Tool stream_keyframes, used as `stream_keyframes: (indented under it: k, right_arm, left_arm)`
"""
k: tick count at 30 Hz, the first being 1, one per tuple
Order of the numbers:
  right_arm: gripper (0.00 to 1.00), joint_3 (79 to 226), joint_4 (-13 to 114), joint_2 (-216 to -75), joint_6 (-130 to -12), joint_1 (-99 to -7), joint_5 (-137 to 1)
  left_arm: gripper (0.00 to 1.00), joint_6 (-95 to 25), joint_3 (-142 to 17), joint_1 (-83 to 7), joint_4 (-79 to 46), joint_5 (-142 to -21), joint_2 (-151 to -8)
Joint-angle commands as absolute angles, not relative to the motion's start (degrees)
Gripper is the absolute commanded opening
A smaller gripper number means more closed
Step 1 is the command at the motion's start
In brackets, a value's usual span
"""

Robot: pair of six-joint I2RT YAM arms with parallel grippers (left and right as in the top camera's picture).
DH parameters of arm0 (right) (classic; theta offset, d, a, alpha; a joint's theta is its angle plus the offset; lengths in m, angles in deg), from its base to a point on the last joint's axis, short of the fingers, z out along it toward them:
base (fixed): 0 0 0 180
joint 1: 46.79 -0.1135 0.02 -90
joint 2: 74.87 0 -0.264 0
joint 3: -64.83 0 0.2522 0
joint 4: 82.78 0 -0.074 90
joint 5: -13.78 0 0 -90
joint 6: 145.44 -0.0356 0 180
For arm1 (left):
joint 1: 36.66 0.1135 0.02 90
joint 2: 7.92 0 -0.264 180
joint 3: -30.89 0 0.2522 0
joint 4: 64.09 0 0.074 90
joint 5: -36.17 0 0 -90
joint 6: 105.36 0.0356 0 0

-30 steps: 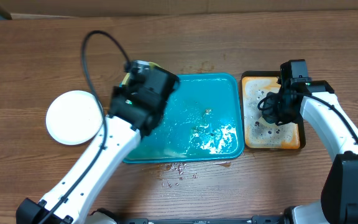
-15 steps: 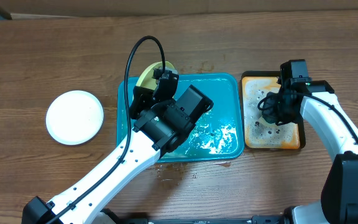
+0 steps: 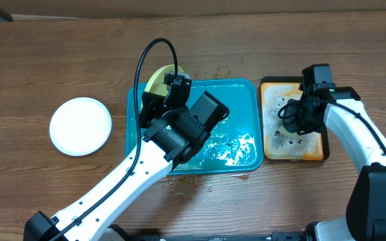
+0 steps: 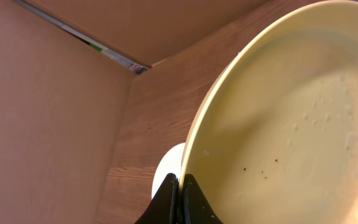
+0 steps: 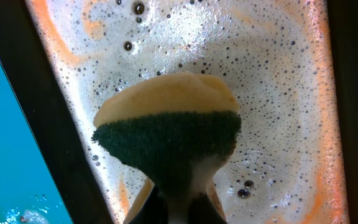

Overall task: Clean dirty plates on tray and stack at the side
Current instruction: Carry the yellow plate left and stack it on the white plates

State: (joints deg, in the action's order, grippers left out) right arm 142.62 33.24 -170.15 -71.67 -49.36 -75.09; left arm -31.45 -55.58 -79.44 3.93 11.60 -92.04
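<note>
The left gripper [image 4: 180, 182] has its two dark fingers pressed together on the rim of the pale yellow-green round shallow plate [image 4: 278, 124], one finger on each face of the edge. The left wrist view shows that plate tilted steeply, its inner face carrying a few tiny dark specks and faint wet marks. From overhead, the left gripper [image 3: 170, 86] holds the pale yellow-green plate [image 3: 156, 78] over the far left corner of the large teal-blue rectangular plastic tray [image 3: 246, 100], with part of the plate reaching past the tray's far rim; whether it touches the tray cannot be told. A glistening puddle of water [image 3: 230, 148] lies in the near right part of the tray, and small drops [image 3: 189, 182] dot the wooden table [image 3: 313, 40] just in front of the tray's near rim. A white round plate [image 3: 80, 126] lies flat on the table well to the left of the tray. To the right of the tray, the right gripper [image 5: 179, 208] pinches a yellow sponge with a dark green scouring face [image 5: 173, 121], holding it over the narrow black tray [image 5: 185, 37], which is filled with foamy, bubbly water and stands just beside the teal tray's right rim.
</note>
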Motion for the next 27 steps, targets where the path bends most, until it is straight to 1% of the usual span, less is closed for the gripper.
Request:
stream_keyframes:
  k: [1, 5, 8, 16, 19, 23, 27]
  right_arm:
    - [0.05, 142.4, 33.4, -168.4, -71.3, -49.3, -75.0]
    - [0.05, 142.4, 33.4, -168.4, -71.3, -49.3, -75.0]
    - [0.05, 142.4, 33.2, -168.4, -71.2, -49.3, -75.0]
    - [0.05, 142.4, 33.2, -168.4, -71.2, -49.3, -75.0]
    - [0.05, 142.4, 33.2, -168.4, -71.3, -49.3, -75.0]
    - [0.05, 142.4, 33.2, -168.4, -71.2, -49.3, -75.0]
    - [0.05, 142.4, 33.2, -168.4, -71.2, -49.3, -75.0]
  left_arm:
    - [0.04, -31.6, -56.6, -79.4, 3.9, 13.4, -91.6]
    - [0.04, -33.5, -56.6, -76.1, 5.3, 8.4, -91.6]
    - [0.04, -33.8, -56.6, -71.1, 6.9, 1.9, -91.6]
    - [0.04, -33.8, -56.6, -48.2, 8.1, -24.2, -91.6]
    - [0.04, -33.5, -56.6, -39.4, 7.5, -32.2, -91.6]
    - [0.04, -33.2, -56.6, -28.6, 6.4, -37.0, -91.7]
    - [0.04, -33.2, -56.6, -20.2, 5.4, -37.4, -92.7]
